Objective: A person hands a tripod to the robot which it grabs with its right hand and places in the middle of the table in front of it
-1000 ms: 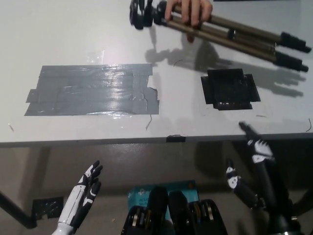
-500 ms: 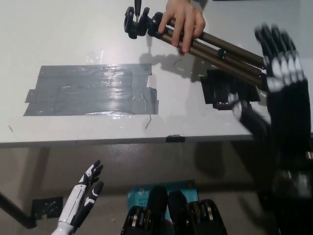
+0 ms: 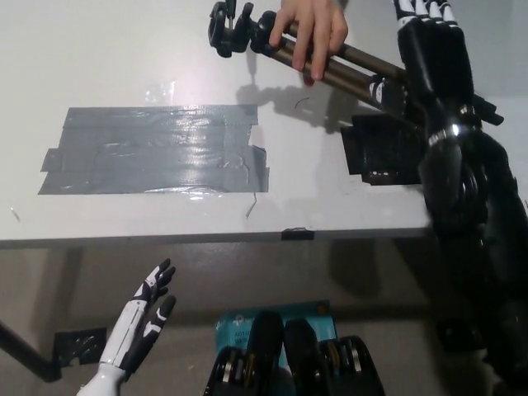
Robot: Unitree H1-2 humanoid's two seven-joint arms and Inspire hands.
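Black right hand (image 3: pixel 425 10) now reaches over the tripod (image 3: pixel 346 59) at the frame's top right.

Half a second ago it hung further right and lower; since then the arm has stretched up across the tripod's legs. Its fingers run off the top edge, so I cannot tell whether it grasps. A person's hand (image 3: pixel 315 29) holds the tripod above the white table (image 3: pixel 99 58), so the handover looks unfinished. White left hand (image 3: pixel 136 330) rests lower left, fingers spread, empty.
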